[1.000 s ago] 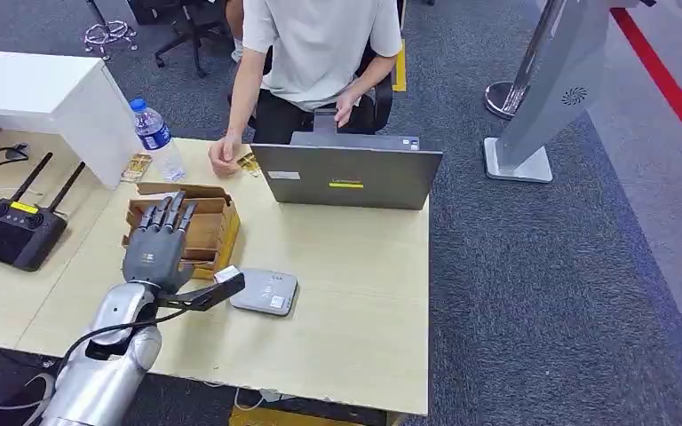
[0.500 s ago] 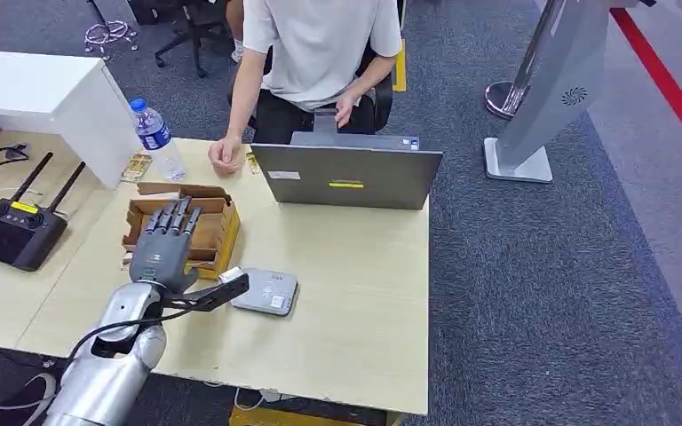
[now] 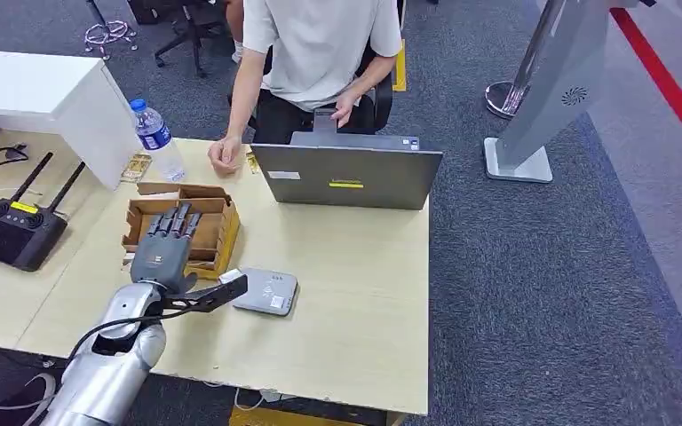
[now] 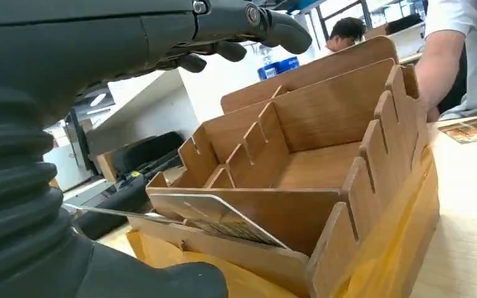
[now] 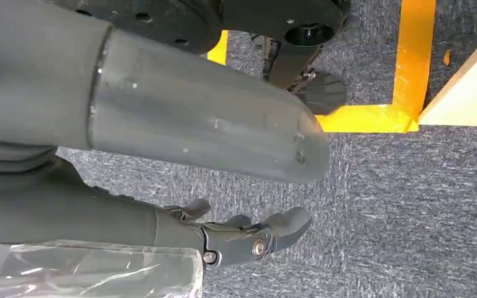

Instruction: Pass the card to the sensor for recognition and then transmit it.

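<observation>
The left hand [image 3: 165, 251] hovers over one slotted wooden box [image 3: 218, 222], fingers spread, thumb out, holding nothing. Two cards stand in the box's nearest slot; one grey card reader [image 3: 267, 292] lies beside it. The right hand [image 5: 248, 239] hangs with nearly straight, empty fingers.

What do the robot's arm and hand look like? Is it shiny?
Yes! The left arm is smooth, shiny silver, rounded like a tube, with a black cable looping along it. Its left hand is dark grey, with darker grey fingers. Close up, the wrist wears a dark ribbed cover like an accordion. The right hand is dark grey too, with small silver screws.
</observation>
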Action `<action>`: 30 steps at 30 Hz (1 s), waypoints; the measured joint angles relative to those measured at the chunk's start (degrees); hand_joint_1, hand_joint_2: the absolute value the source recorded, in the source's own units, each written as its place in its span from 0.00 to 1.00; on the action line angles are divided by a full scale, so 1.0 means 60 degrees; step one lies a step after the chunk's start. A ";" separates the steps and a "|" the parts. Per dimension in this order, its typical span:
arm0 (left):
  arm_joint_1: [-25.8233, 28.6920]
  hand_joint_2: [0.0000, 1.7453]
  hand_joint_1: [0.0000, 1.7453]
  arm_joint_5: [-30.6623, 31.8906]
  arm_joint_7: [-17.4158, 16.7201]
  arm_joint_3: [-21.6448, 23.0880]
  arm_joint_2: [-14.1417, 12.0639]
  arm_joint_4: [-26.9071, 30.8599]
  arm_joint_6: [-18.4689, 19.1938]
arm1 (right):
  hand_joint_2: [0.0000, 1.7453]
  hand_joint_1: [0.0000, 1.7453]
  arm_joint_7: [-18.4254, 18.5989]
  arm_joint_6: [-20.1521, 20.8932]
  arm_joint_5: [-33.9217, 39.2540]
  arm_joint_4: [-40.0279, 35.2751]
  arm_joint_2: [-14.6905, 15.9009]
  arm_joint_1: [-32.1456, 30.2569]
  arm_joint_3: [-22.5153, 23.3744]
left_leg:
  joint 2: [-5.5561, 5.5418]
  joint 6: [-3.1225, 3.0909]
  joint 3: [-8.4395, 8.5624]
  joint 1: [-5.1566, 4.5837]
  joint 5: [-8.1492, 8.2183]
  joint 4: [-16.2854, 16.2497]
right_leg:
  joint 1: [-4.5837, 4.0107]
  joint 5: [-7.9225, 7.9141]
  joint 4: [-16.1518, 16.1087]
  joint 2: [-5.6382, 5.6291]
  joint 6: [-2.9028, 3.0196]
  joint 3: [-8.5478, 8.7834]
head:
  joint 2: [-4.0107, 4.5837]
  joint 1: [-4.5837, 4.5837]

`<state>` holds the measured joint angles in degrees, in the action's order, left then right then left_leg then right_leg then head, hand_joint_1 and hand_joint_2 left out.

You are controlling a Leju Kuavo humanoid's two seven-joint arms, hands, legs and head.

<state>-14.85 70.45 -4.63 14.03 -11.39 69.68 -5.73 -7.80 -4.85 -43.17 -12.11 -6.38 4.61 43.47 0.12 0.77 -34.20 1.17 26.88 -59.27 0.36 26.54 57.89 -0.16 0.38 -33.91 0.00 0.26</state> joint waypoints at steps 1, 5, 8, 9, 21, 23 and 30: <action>-0.0001 1.00 0.05 0.0000 0.0000 0.0000 0.0000 -0.0004 0.0000 | 0.00 0.00 0.0000 0.0000 0.0000 0.0000 0.0000 0.0000 0.0000 | 0.0000 0.0000 0.0000 0.0000 0.0000 0.0000 | 0.0000 0.0000 0.0000 0.0000 0.0000 0.0000 | 0.0000 -0.0004; -0.0001 1.00 1.00 -0.0048 0.0000 0.0000 0.0000 -0.0004 0.0015 | 0.00 0.00 0.0000 0.0000 -0.0007 0.0000 0.0000 -0.0002 0.0018 | 0.0000 0.0000 0.0000 0.0000 0.0000 0.0000 | 0.0000 0.0000 0.0000 0.0000 0.0000 0.0000 | 0.0000 -0.0004; 0.0003 1.00 1.00 -0.0266 0.0109 0.0000 -0.0018 -0.0004 0.0080 | 0.00 0.00 0.0000 0.0000 -0.0084 0.0000 0.0000 -0.0002 0.0033 | 0.0000 0.0000 0.0000 0.0000 0.0000 0.0000 | 0.0000 0.0000 0.0000 0.0000 0.0000 0.0001 | 0.0000 0.0000; 0.0003 1.00 1.00 -0.0339 0.0157 0.0000 -0.0037 -0.0004 0.0084 | 0.00 0.00 0.0000 0.0000 -0.0131 0.0000 0.0000 -0.0003 0.0040 | 0.0000 0.0000 0.0000 0.0000 0.0000 0.0000 | 0.0000 0.0000 0.0000 0.0000 0.0000 0.0001 | 0.0000 -0.0004; 0.0056 1.00 1.00 -0.0670 0.0306 0.0000 -0.0146 -0.0004 0.0146 | 0.00 0.00 0.0029 0.0004 -0.0215 0.0004 0.0000 -0.0001 0.0058 | -0.0003 0.0000 -0.0001 0.0000 0.0000 0.0000 | 0.0000 0.0000 0.0001 0.0001 0.0000 0.0003 | 0.0000 -0.0004; 0.0063 1.00 1.00 -0.0685 0.0309 0.0000 -0.0146 -0.0004 0.0146 | 0.00 0.00 0.0029 0.0011 -0.0233 0.0004 0.0000 -0.0003 0.0058 | -0.0002 0.0000 0.0000 0.0000 0.0000 0.0000 | 0.0000 0.0000 0.0001 0.0001 0.0000 0.0003 | 0.0000 -0.0004; 0.0063 1.00 1.00 -0.0685 0.0306 0.0000 -0.0146 -0.0004 0.0146 | 0.00 0.00 0.0029 0.0014 -0.0237 0.0004 0.0000 -0.0003 0.0058 | -0.0002 0.0000 0.0000 0.0000 0.0000 0.0000 | 0.0000 0.0000 0.0001 0.0001 0.0000 0.0003 | 0.0000 -0.0004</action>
<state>-14.47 66.34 -2.80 14.03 -12.26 69.66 -4.85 -7.63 -4.77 -44.59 -12.09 -6.38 4.59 43.82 0.11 0.77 -34.20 1.17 26.88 -59.27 0.36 26.54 57.90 -0.15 0.38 -33.89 0.00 0.24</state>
